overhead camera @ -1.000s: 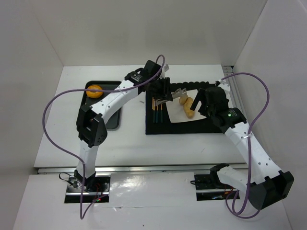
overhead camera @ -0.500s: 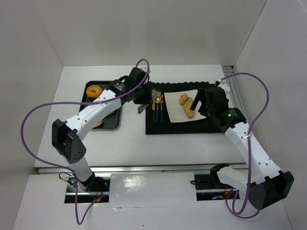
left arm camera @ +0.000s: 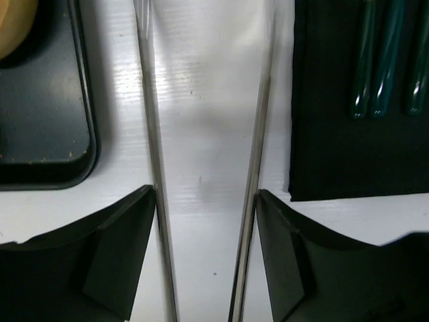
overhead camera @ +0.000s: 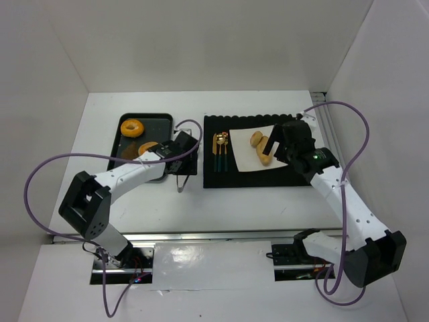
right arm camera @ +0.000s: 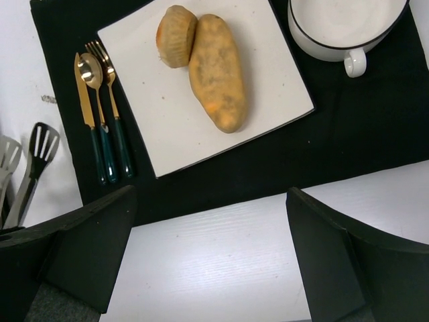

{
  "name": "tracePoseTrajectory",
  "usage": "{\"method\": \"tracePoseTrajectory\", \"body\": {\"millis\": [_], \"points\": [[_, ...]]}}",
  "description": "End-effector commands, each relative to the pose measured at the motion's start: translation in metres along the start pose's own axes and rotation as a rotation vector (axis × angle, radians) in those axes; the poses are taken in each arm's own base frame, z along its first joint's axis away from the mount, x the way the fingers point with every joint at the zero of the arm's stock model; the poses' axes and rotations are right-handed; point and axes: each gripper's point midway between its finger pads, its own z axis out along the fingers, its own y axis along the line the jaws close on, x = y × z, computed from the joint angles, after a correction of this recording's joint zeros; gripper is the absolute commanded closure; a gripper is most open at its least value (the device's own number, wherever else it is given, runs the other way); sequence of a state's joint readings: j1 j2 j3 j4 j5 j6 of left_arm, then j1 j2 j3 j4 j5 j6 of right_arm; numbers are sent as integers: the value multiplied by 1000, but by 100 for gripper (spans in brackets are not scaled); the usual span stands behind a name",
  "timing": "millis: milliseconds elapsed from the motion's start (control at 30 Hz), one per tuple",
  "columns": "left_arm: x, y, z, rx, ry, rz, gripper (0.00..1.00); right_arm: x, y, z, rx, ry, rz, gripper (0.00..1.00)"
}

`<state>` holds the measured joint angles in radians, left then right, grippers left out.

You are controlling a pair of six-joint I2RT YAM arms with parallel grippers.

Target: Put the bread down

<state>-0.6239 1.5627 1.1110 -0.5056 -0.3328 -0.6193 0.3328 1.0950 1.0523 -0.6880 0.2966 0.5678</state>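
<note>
A long bread loaf (overhead camera: 266, 153) (right arm camera: 216, 72) and a round bun (overhead camera: 255, 139) (right arm camera: 175, 35) lie side by side on the white plate (overhead camera: 242, 157) (right arm camera: 167, 134), on the black mat (overhead camera: 248, 178). A doughnut (overhead camera: 132, 127) and another bread (overhead camera: 147, 147) (left arm camera: 13, 27) lie in the dark tray (overhead camera: 155, 119). My left gripper (overhead camera: 182, 153) (left arm camera: 204, 201) holds metal tongs (overhead camera: 180, 181) (left arm camera: 151, 121) by their two arms, low over the white strip between tray and mat; the tongs are empty. My right gripper (overhead camera: 273, 145) (right arm camera: 208, 255) is open and empty, above the mat's near edge.
A gold knife, spoon and fork with teal handles (overhead camera: 220, 151) (right arm camera: 100, 114) lie on the mat left of the plate. A white cup (right arm camera: 335, 27) stands right of the plate. White walls enclose the table on three sides.
My left arm has pulled back from the plate and swung left and nearer with the tongs, to the gap beside the tray. The right arm has barely moved.
</note>
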Motion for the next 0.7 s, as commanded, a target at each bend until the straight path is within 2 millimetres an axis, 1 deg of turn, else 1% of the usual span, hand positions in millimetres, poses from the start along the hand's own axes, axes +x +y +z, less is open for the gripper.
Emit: {"method": "tracePoseTrajectory", "body": {"millis": [0, 33, 67, 100, 133, 167, 200, 233, 267, 300, 333, 367, 433, 467, 500, 567, 600, 633, 667], "points": [[-19, -13, -4, 42, -50, -63, 23, -5, 5, 5, -16, -14, 8, 1], [-23, -10, -7, 19, -59, -62, 22, -3, 3, 5, -10, -5, -5, 1], [-20, -3, -10, -13, -40, -52, 19, -3, 6, 7, -19, 6, -17, 1], [-27, -1, -19, -19, -57, -55, 13, 3, 4, 11, -2, 30, -26, 1], [-45, -1, -33, -20, -101, -69, 11, 2, 5, 12, -2, 31, -26, 1], [-47, 3, -41, -33, -100, -43, 9, 3, 4, 12, 3, 38, -19, 1], [-54, 2, -49, -24, -114, -39, 9, 7, 6, 14, 3, 50, -29, 1], [-68, -1, -61, -5, -147, -43, 9, 8, 6, 16, 2, 49, -28, 1], [-77, -2, -72, 13, -180, -38, 9, 10, 6, 17, 2, 49, -28, 1], [-82, -2, -80, 20, -192, -43, 9, 7, 10, 18, -18, 41, -23, 1], [-89, -5, -89, 42, -214, -37, 9, 11, 9, 20, -16, 45, -24, 1], [-94, -7, -98, 67, -232, -36, 9, 9, 12, 20, -29, 42, -21, 1], [-99, -3, -104, 68, -244, -48, 9, 13, 10, 22, -24, 49, -24, 1], [-106, -4, -113, 81, -268, -57, 9, 12, 9, 22, -16, 44, -24, 1], [-109, 0, -119, 83, -283, -69, 9, 12, 9, 22, -16, 44, -15, 1], [-111, 0, -126, 110, -290, -89, 9, 11, 3, 22, 16, 34, -18, 1], [-109, 2, -126, 109, -289, -89, 9, 12, 0, 22, 32, 37, -13, 1], [-113, 3, -133, 129, -306, -104, 9, 15, -6, 24, 61, 45, -21, 1], [-110, 8, -127, 121, -291, -108, 9, 16, -8, 24, 74, 46, -13, 1]]}}
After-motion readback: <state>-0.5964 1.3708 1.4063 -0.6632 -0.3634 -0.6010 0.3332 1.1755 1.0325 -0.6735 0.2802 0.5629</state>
